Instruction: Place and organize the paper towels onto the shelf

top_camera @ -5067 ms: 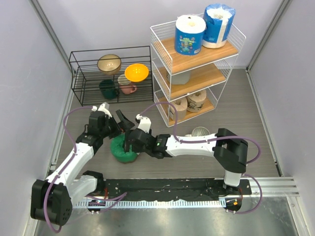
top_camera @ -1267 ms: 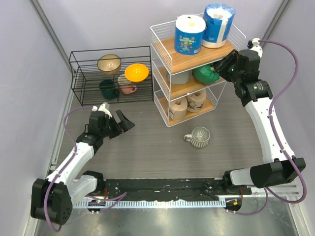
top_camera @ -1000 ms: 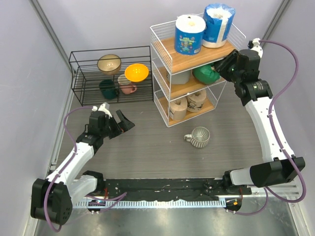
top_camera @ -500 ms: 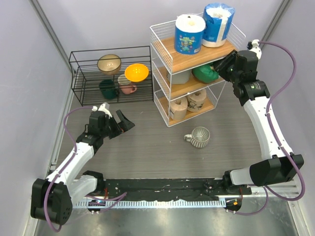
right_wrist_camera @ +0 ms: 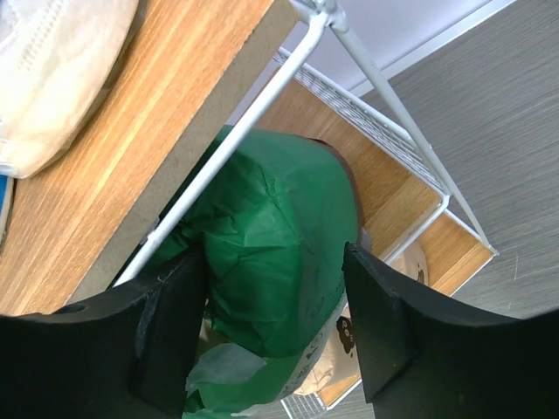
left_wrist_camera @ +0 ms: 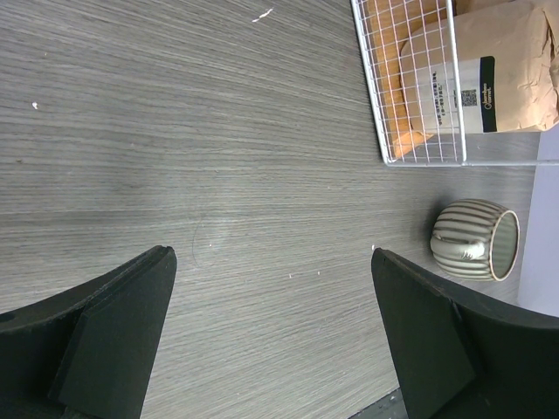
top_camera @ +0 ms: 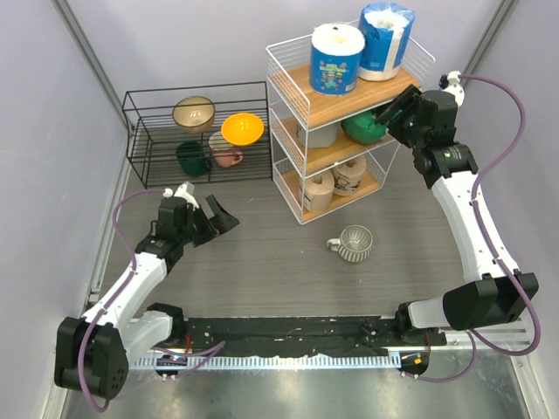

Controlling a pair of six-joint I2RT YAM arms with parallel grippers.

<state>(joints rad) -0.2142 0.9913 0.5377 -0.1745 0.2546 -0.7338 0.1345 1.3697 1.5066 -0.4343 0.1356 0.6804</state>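
The white wire shelf (top_camera: 288, 92) stands at the back. Two blue-wrapped rolls (top_camera: 336, 59) (top_camera: 387, 42) stand on its top board. A grey roll (top_camera: 314, 135) sits on the middle board. Two tan rolls (top_camera: 316, 188) (top_camera: 351, 175) sit on the bottom board. My right gripper (top_camera: 393, 109) is opening to let go of the green roll (top_camera: 365, 128) in the right end of the middle tier. In the right wrist view both fingers flank the green roll (right_wrist_camera: 279, 253) under the top board (right_wrist_camera: 131, 148). My left gripper (top_camera: 223, 218) is open and empty over the floor (left_wrist_camera: 272, 297).
A ribbed grey-white mug (top_camera: 354, 243) lies on the table in front of the shelf; it also shows in the left wrist view (left_wrist_camera: 472, 240). A low black wire rack (top_camera: 140, 144) with bowls and cups stands at the back left. Grey walls close both sides.
Five seconds ago the green roll was on the table by both grippers. Over the last second my right gripper began to let go of it in the middle tier. The left arm stayed still.
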